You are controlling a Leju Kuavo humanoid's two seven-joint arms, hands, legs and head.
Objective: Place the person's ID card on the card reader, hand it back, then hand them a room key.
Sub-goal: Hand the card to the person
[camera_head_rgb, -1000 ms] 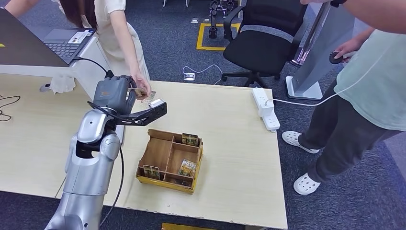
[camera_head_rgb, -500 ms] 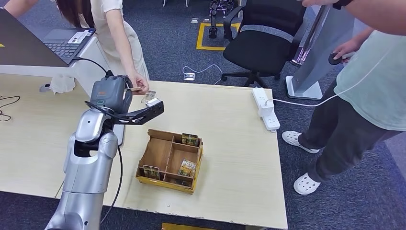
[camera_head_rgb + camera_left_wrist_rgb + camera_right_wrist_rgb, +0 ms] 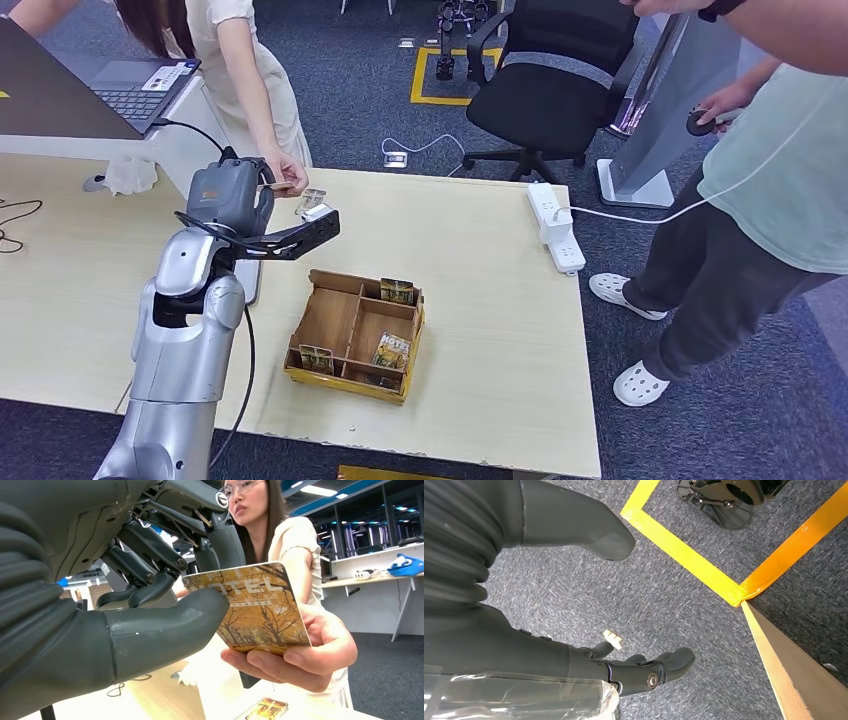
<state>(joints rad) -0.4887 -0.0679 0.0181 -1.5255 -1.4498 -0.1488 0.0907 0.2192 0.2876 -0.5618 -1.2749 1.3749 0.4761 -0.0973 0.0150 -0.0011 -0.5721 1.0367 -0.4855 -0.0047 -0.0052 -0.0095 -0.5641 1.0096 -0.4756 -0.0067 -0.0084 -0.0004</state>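
My left hand (image 3: 232,195) is raised over the table's far edge and pinches a room key card (image 3: 255,607), printed with autumn trees and "HOTEL", between its thumb (image 3: 165,625) and fingers. A person's hand (image 3: 300,650) grips the card's other end; from the head camera that hand (image 3: 290,178) meets mine at the table edge. My right hand (image 3: 539,655) hangs over grey carpet, fingers apart, holding nothing. Another card (image 3: 312,200) lies on the table just beyond my left hand.
A wooden divided box (image 3: 340,383) holding more key cards sits mid-table. A white power strip (image 3: 555,225) lies at the far right edge. A laptop (image 3: 130,85) stands at the back left, an office chair (image 3: 550,90) behind, and a second person (image 3: 770,180) to the right.
My left hand has drifted slightly left and back with the card. The person's hand has followed and stays on the card.
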